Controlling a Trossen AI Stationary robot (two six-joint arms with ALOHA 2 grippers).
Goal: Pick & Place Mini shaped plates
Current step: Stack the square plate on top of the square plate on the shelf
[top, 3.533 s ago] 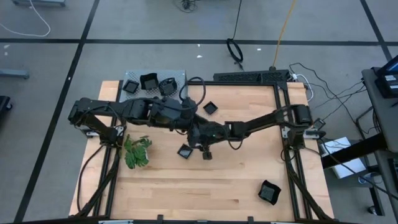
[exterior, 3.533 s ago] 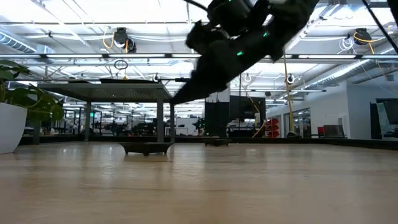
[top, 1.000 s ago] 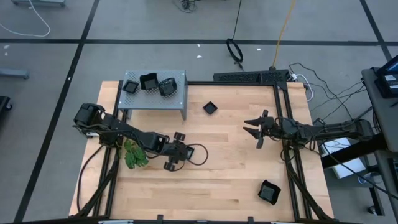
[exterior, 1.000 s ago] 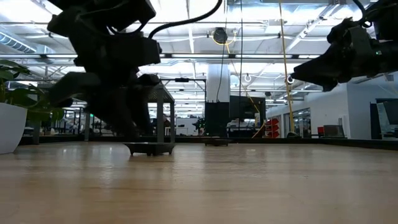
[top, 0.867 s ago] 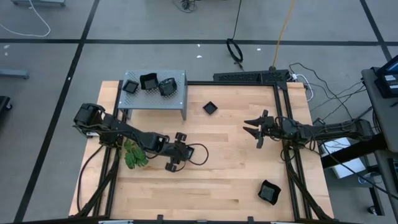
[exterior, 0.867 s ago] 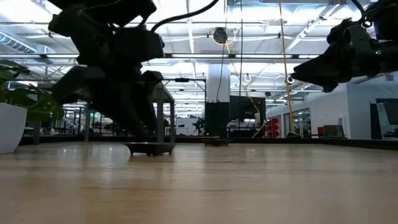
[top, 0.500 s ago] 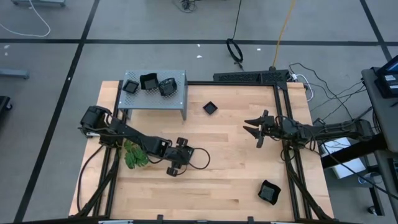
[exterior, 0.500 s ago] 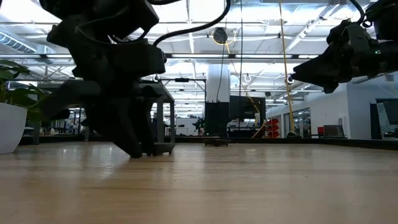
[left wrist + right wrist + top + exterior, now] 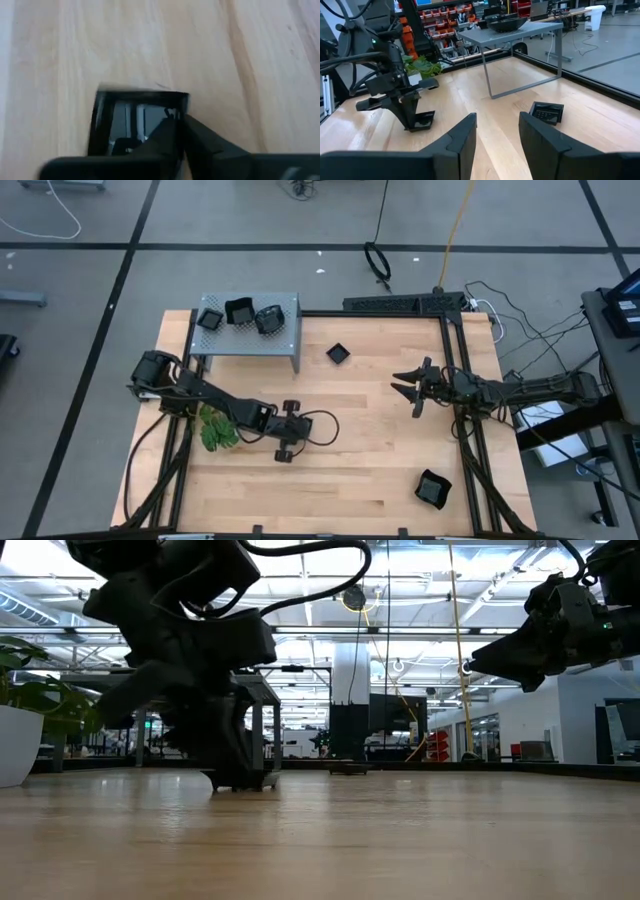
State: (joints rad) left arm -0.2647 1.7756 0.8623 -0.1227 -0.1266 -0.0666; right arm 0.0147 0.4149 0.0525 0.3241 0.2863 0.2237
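- The left gripper [image 9: 285,437] is lowered onto the table [image 9: 380,470], just beside the plant [image 9: 219,427], on the side away from the table's left edge.
- Its fingers are drawn narrow and are clamped on the rim of a square plate [image 9: 131,120]; in the left wrist view one finger [image 9: 167,142] is seen lying across the plate's edge.
- That plate [image 9: 243,780] is seen in the low view resting flat on the wood, under the gripper [image 9: 225,755].
- From the right wrist view the same plate [image 9: 422,120] is seen on the table, with the left gripper [image 9: 409,114] standing on it and the plant [image 9: 421,65] behind.
- The right gripper [image 9: 411,387] is held above the table, well apart from the plant, near the right edge; its fingers [image 9: 461,140] are partly open and nothing is held.
- A shelf [image 9: 290,330] stands at the far left corner of the table, beyond the plant.
- Three plates are set on the shelf: one [image 9: 210,319] nearest the left end, one [image 9: 240,310] in the middle, one [image 9: 268,318] nearest the right end.
- A single plate [image 9: 339,353] lies on the wood just to the right of the shelf; it is also shown in the right wrist view [image 9: 546,111].
- Another plate [image 9: 433,488] lies near the front right corner of the table, far from the plant.
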